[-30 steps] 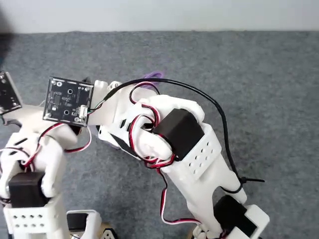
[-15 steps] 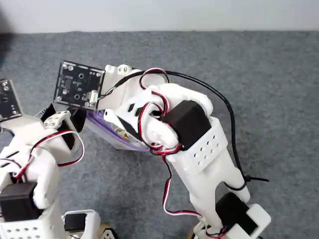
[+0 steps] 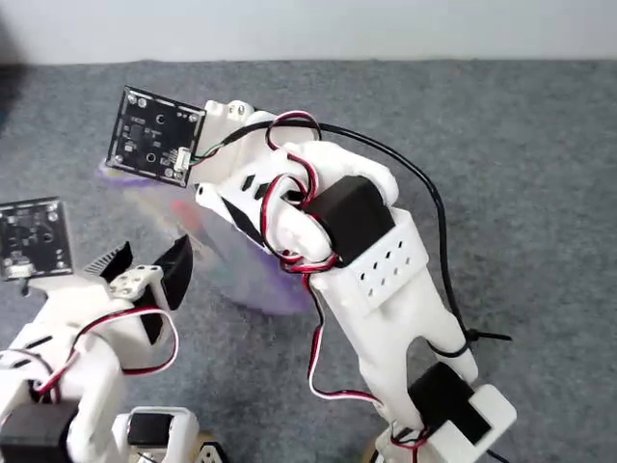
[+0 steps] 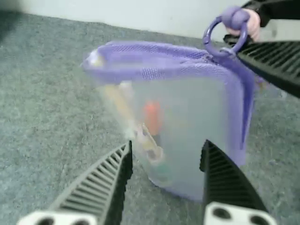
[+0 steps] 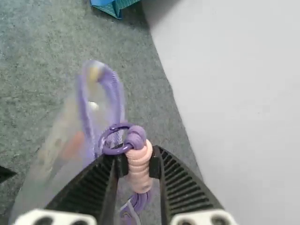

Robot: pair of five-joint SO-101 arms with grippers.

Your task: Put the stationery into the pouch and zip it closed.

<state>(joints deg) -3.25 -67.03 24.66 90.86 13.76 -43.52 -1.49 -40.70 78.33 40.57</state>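
The translucent, purple-edged pouch (image 4: 187, 117) stood upright over the grey tabletop (image 3: 521, 174), between the two arms. The right hand (image 5: 136, 164) was clamped on the pink and purple coiled pull (image 5: 139, 164) at its ring (image 4: 220, 35). The left hand (image 4: 166, 145) gaped wide just in front of the pouch, holding nothing. The stationery (image 4: 152, 115) inside was a blur, only an orange shape distinct. From above, the right arm hid much of the pouch. A pale wall (image 5: 234, 93) rose behind.
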